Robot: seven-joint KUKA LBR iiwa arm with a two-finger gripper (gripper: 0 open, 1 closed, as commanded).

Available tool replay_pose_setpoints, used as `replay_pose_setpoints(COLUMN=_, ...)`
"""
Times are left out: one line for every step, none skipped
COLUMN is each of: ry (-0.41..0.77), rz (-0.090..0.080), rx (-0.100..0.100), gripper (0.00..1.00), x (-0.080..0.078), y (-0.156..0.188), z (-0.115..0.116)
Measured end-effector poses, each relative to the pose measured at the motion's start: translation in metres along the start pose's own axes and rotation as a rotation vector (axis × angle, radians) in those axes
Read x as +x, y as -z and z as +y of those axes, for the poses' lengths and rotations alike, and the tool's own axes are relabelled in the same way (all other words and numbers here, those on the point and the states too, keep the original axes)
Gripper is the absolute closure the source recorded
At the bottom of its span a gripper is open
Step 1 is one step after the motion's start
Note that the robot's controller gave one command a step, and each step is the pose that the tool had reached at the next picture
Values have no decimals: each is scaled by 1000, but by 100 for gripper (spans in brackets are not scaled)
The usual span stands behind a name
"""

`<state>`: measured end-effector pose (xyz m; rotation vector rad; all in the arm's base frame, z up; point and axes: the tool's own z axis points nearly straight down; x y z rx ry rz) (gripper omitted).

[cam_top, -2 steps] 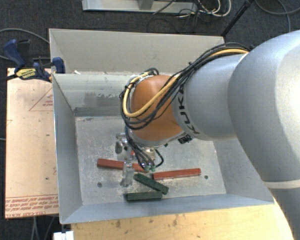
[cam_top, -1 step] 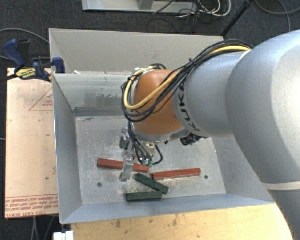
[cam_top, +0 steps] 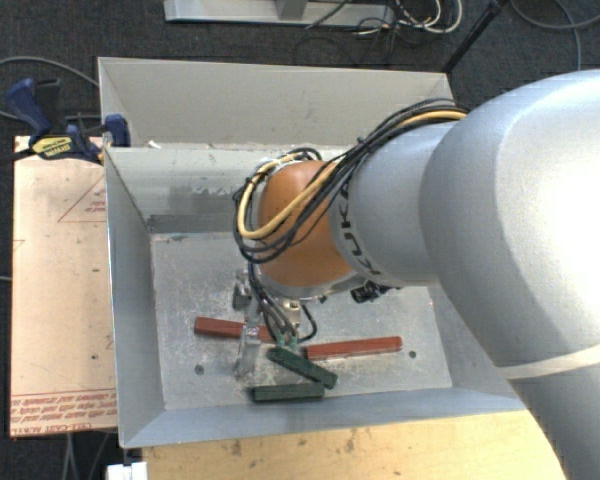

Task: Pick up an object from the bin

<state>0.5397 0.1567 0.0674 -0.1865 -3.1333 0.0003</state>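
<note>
My gripper (cam_top: 265, 353) is low over the front middle of the bin, under the orange wrist cover. Its fingers stand open, one silver finger (cam_top: 246, 352) on the left and the other by the dark green piece. A red-brown bar (cam_top: 218, 328) lies to the left and runs in under the gripper. A second red-brown bar (cam_top: 356, 348) stretches to the right. A dark green flat piece (cam_top: 306, 366) lies tilted just right of the fingertips. Another dark green strip (cam_top: 287, 393) rests against the bin's front wall. Nothing shows held between the fingers.
The big grey arm covers the bin's right side and rear right corner. The bin's far left and back floor are bare scuffed metal. The front wall stands close below the gripper.
</note>
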Motion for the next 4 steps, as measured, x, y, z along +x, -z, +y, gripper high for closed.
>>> replay_pose_setpoints(ry=-2, rz=-3, rx=-2, gripper=0, x=-1, y=0, z=0)
replay_pose_setpoints(ry=-2, rz=-4, rx=-2, gripper=100, x=-1, y=2, z=0)
replay_pose_setpoints(ry=-2, rz=-10, rx=-5, gripper=100, x=-3, y=72, z=1)
replay_pose_setpoints(ry=-2, rz=-11, rx=-4, gripper=100, x=-5, y=131, z=1)
